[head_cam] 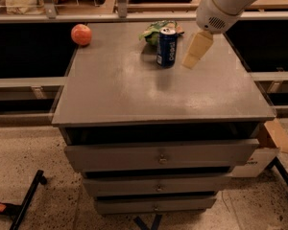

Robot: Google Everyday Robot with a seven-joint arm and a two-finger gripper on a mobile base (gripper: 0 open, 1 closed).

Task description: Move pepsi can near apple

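Observation:
The pepsi can (166, 47) stands upright at the back middle of the grey cabinet top (134, 90), dark blue with a silver top. The apple (81, 34) sits at the back left corner of the top, well apart from the can. My gripper (197, 51) hangs from the white arm just right of the can, at about the can's height, not touching it. A green crinkled bag (156, 30) lies right behind the can.
The cabinet has three drawers (158, 157) below its top. A cardboard box (269, 150) stands on the floor at the right. Shelves and rails run behind the cabinet. A black stand leg (26, 200) lies on the floor at the lower left.

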